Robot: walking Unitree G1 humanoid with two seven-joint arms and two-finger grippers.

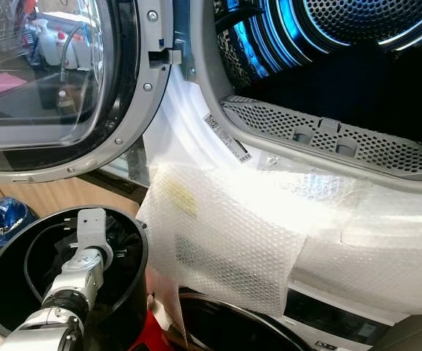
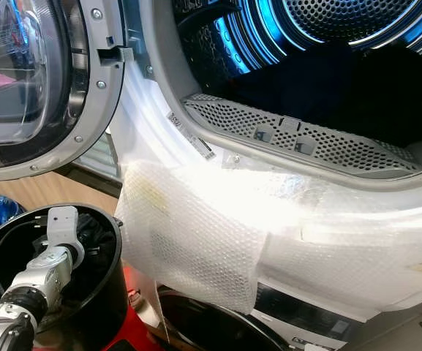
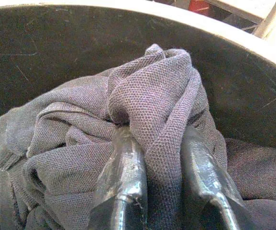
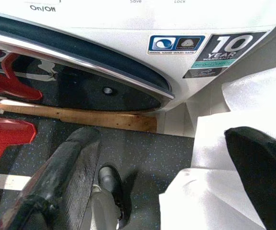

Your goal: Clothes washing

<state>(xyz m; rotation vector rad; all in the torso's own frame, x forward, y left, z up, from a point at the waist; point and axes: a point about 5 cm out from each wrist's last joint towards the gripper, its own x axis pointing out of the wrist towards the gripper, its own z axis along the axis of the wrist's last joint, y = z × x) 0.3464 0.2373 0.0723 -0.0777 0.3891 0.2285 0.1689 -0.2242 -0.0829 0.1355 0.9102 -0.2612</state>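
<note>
Fingers (image 3: 123,177) of the left gripper (image 1: 92,223) pinch a fold of grey garment (image 3: 142,96) inside the black bucket (image 1: 20,241); the open drum (image 1: 342,80) lies at about two o'clock, above. Right gripper (image 4: 166,163) hangs spread, idle.

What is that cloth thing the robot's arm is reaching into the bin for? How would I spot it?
Start at the big open drum of the upper machine, then drop to the round black bin at its left. Inside, the left gripper pinches a crumpled grey knit garment, with a coarse pique weave.
</note>
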